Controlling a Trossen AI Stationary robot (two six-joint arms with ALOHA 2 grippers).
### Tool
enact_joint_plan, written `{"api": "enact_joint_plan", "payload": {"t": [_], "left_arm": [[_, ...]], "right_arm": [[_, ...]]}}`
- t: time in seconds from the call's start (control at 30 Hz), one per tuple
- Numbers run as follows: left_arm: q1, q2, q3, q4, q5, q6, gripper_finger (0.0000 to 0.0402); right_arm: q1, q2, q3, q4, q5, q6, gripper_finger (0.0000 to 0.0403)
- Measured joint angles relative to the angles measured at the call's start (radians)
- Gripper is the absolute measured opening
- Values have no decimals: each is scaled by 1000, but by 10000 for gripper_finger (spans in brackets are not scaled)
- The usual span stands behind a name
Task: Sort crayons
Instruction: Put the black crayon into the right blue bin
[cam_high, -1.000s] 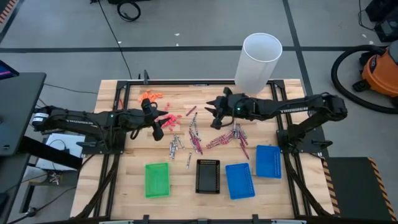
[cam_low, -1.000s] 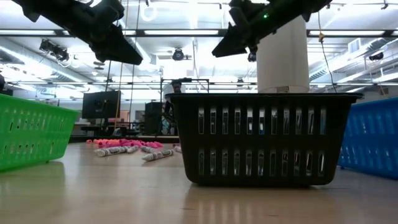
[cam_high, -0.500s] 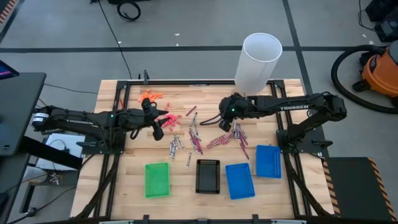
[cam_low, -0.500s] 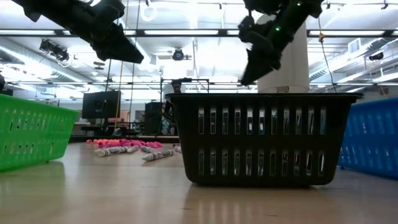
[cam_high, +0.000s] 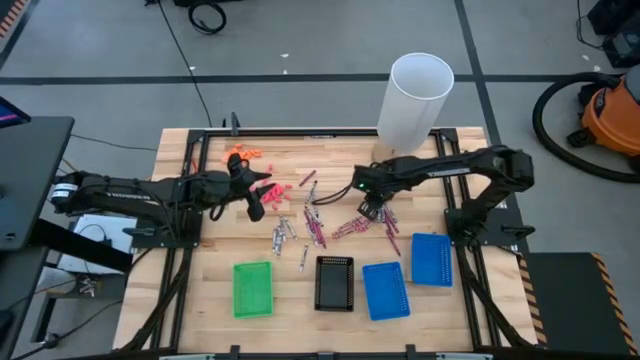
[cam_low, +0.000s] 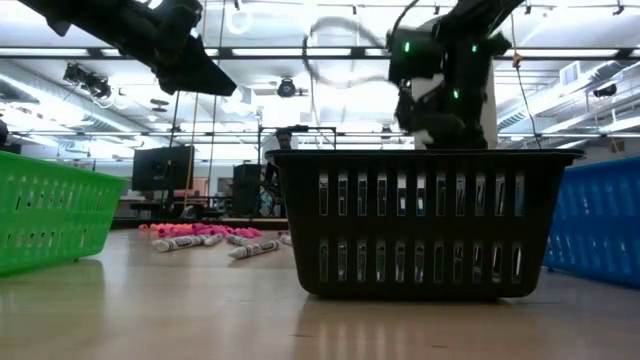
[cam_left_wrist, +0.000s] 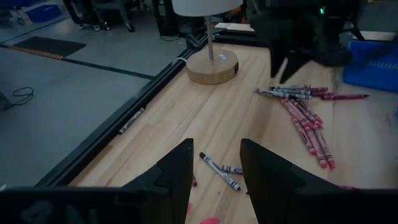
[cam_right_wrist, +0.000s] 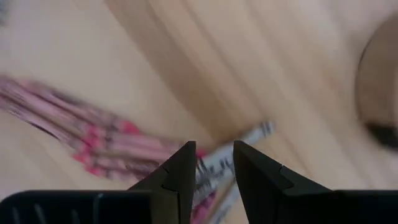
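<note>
Presently I log the right gripper (cam_high: 371, 209), fingers parted, directly above the crayons (cam_high: 352, 226) strewn mid-table, shafts crosswise to its gap; left gripper (cam_high: 254, 207), fingers parted, hovers farther off.

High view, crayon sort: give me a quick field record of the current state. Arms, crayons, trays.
left gripper: open, over table's left-centre, above pinkish-red pieces
right gripper: open, pointing down over maroon crayon pile
grey crayons: loose at centre
orange pieces: small cluster near far left edge
trays: green, black, two blue, along the near edge; no crayons visible inside
white cylinder: far edge, behind right arm
</note>
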Motion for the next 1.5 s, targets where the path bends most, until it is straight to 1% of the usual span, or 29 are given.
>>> {"api": "enact_joint_plan", "payload": {"t": [0.1, 0.2, 0.33, 0.6, 0.8, 1.0, 1.23, 1.37, 1.5], "left_arm": [[0, 0, 0, -4, -1, 3, 144], [0, 0, 0, -7, 0, 3, 144], [0, 0, 0, -8, 0, 3, 144], [0, 0, 0, -8, 0, 3, 144], [0, 0, 0, -8, 0, 3, 144], [0, 0, 0, -8, 0, 2, 144], [0, 0, 0, -8, 0, 2, 144], [0, 0, 0, -8, 0, 2, 144], [0, 0, 0, -8, 0, 2, 144]], "right_arm": [[-8, 35, 0, -84, -13, 23, 117], [-9, 44, -1, -154, -14, 48, 117], [-10, 44, -14, -174, -14, 69, 117], [-21, 44, -82, -118, -16, 117, 117], [-24, 43, -137, -18, -18, 121, 117], [-33, 43, -163, 35, -15, 127, 117], [-72, 37, -207, 73, -44, 113, 116], [-83, 38, -210, 78, -54, 83, 107], [-91, 39, -211, 82, -70, 62, 83]]}}
